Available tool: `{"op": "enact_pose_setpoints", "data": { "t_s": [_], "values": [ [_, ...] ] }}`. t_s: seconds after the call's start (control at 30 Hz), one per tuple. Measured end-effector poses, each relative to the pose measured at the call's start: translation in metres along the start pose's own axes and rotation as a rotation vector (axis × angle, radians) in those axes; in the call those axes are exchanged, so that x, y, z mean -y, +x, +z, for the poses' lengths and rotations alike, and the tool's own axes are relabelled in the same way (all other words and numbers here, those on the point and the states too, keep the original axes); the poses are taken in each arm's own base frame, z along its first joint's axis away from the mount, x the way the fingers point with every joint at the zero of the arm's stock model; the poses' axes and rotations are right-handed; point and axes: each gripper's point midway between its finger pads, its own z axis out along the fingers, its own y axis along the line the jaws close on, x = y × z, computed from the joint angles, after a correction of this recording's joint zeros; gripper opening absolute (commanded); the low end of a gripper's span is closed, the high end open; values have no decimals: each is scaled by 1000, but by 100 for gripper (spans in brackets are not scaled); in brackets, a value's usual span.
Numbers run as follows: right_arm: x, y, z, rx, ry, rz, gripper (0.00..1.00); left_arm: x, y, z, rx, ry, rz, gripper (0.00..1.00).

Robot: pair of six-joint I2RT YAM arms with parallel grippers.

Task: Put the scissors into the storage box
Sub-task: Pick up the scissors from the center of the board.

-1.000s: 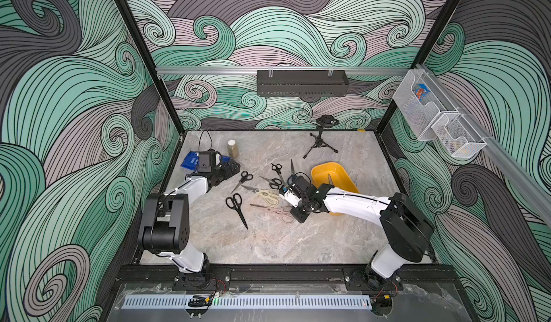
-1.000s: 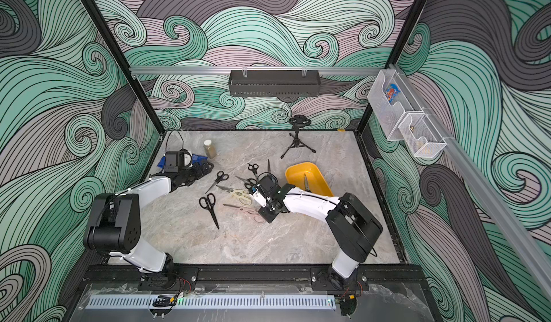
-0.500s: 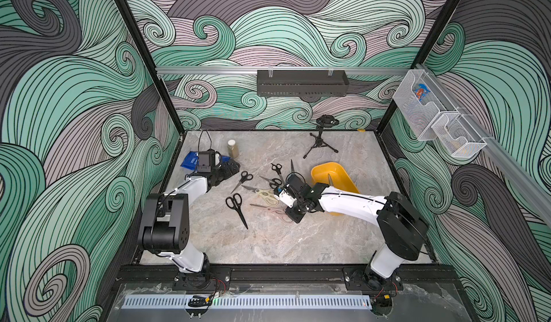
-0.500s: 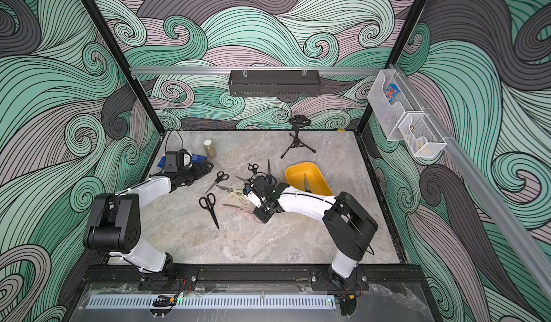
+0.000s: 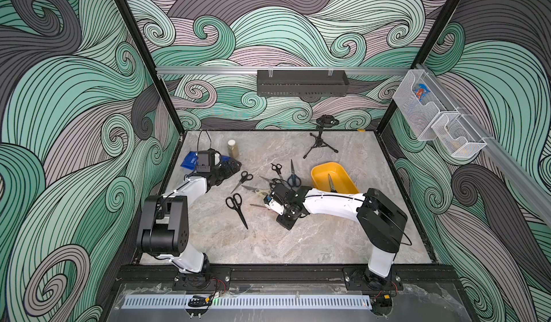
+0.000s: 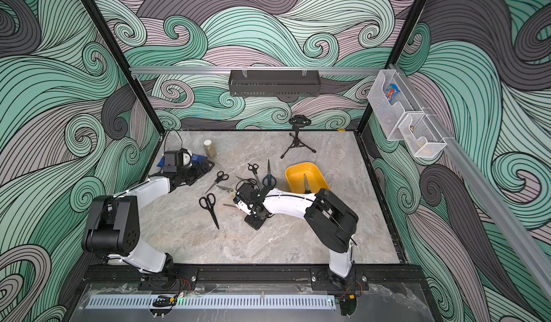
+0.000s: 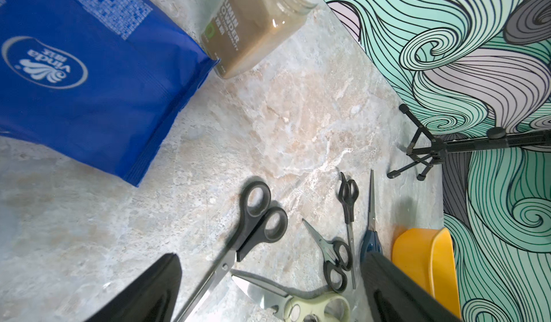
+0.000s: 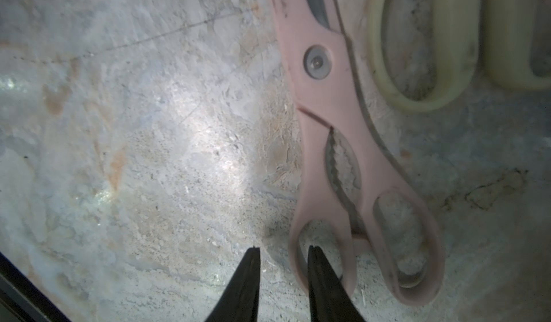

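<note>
The yellow storage box [image 5: 320,171] stands right of centre and holds one pair of scissors [image 5: 331,183]. Several scissors lie loose left of it: a large black pair [image 5: 235,205], a mid black pair [image 7: 259,216], a blue-handled pair [image 5: 293,178], a cream pair [image 7: 313,305] and a pale pink pair [image 8: 334,120]. My right gripper [image 8: 282,248] is down at the pink handle, open a little; one fingertip [image 8: 313,253] sits inside the handle loop, the loop's rim between the jaws. My left gripper [image 7: 268,290] is open and holds nothing, far left near the blue packet.
A blue tissue packet [image 7: 74,67] and a spice jar [image 7: 256,25] sit at the back left by the left gripper. A small black tripod [image 5: 320,141] stands behind the box. A black tray [image 5: 301,82] and white mesh baskets [image 5: 417,102] hang on the walls.
My right gripper has moved left from beside the box to the pink scissors' handle, and its jaws have gone from shut to slightly open. The left arm has not moved.
</note>
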Motion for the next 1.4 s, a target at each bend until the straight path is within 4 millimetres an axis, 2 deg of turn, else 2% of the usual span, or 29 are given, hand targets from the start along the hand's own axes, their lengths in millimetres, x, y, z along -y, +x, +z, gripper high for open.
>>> {"op": "enact_pose_setpoints", "data": {
  "t_s": [0.33,0.53,0.77,1.2,1.33,1.4],
  "values": [
    [10,1,9,-77,60,-31,23,1,1,0,-7,7,-10,99],
    [9,1,9,-109,85,-61,19,1,1,0,-7,7,-10,99],
    [7,2,10,-125,103,-93,0,0,0,0,-5,6,-12,99],
    [5,0,7,-102,94,-92,0,-3,-2,-1,1,2,-18,99],
    [1,0,-5,-43,54,-74,0,-10,-8,-4,14,-8,-33,98],
    [2,-8,-23,25,39,-55,0,-14,-13,-7,27,-14,-48,99]
  ]
}}
